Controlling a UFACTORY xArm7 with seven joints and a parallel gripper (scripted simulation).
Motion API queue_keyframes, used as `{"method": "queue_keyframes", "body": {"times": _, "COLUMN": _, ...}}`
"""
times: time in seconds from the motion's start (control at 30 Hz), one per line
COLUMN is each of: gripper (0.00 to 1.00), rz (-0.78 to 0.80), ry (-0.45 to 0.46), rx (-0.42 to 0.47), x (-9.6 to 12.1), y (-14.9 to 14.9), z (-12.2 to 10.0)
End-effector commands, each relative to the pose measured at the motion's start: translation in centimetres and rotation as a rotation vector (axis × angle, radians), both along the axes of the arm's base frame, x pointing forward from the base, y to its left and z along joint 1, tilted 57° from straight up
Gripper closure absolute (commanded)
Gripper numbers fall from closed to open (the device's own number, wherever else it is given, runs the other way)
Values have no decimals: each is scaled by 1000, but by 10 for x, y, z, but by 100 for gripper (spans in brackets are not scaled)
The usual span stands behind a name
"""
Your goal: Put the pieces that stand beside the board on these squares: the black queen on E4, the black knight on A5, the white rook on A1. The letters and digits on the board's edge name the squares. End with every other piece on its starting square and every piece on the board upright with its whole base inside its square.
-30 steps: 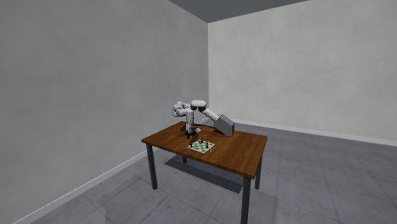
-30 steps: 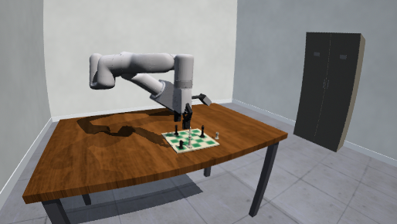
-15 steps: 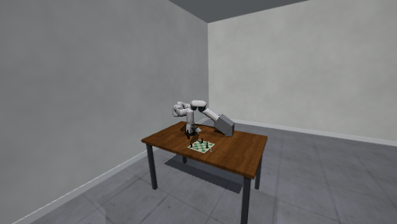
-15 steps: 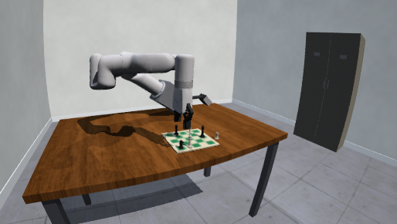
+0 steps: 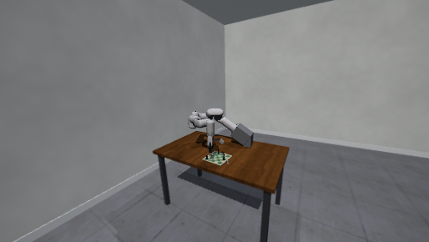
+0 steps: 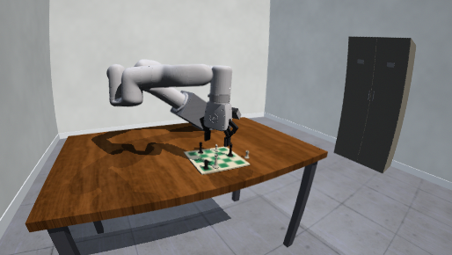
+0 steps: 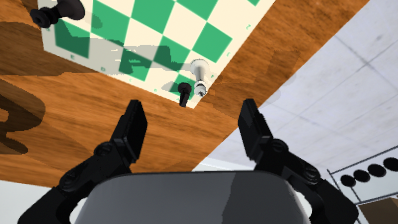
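Observation:
The green-and-cream chessboard (image 6: 237, 162) (image 5: 214, 159) (image 7: 150, 20) lies on the wooden table (image 6: 110, 176) (image 5: 259, 163). My gripper (image 6: 217, 137) (image 7: 192, 111) (image 5: 209, 147) is open and empty, and hovers just above the board's far edge. Below it a small black piece (image 7: 185, 93) (image 6: 229, 150) stands upright on a corner square, with a white piece (image 7: 200, 75) (image 6: 215, 149) next to it. Another black piece (image 7: 55, 12) (image 6: 200, 148) stands at the neighbouring corner. A black piece (image 6: 206, 164) and a white piece (image 6: 215, 163) stand nearer the front. A small white piece (image 6: 247, 154) stands on the table right of the board.
The table's edge (image 7: 220, 145) runs close behind the board's corner in the wrist view. The arm's grey base box (image 5: 244, 134) sits at the table's back. A dark cabinet (image 6: 374, 101) stands by the far wall, away from the table.

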State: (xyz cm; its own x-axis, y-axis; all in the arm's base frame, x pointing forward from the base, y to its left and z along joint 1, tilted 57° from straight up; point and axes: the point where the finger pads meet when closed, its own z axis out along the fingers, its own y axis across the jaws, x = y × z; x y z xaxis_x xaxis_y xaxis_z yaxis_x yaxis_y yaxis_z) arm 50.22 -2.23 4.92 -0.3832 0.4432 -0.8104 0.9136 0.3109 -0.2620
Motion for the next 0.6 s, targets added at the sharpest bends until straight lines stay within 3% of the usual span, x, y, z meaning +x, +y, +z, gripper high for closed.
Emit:
{"method": "queue_keyframes", "body": {"times": 0.0, "gripper": 0, "rz": 135, "ry": 239, "rx": -46, "x": 1, "y": 12, "z": -27}}
{"method": "queue_keyframes", "body": {"times": 0.47, "gripper": 0, "rz": 451, "ry": 703, "rx": -111, "x": -10, "y": 62, "z": -116}}
{"method": "queue_keyframes", "body": {"times": 0.53, "gripper": 0, "rz": 451, "ry": 703, "rx": -111, "x": -10, "y": 62, "z": -116}}
{"method": "queue_keyframes", "body": {"times": 0.57, "gripper": 0, "rz": 521, "ry": 801, "rx": -125, "x": -11, "y": 66, "z": -120}}
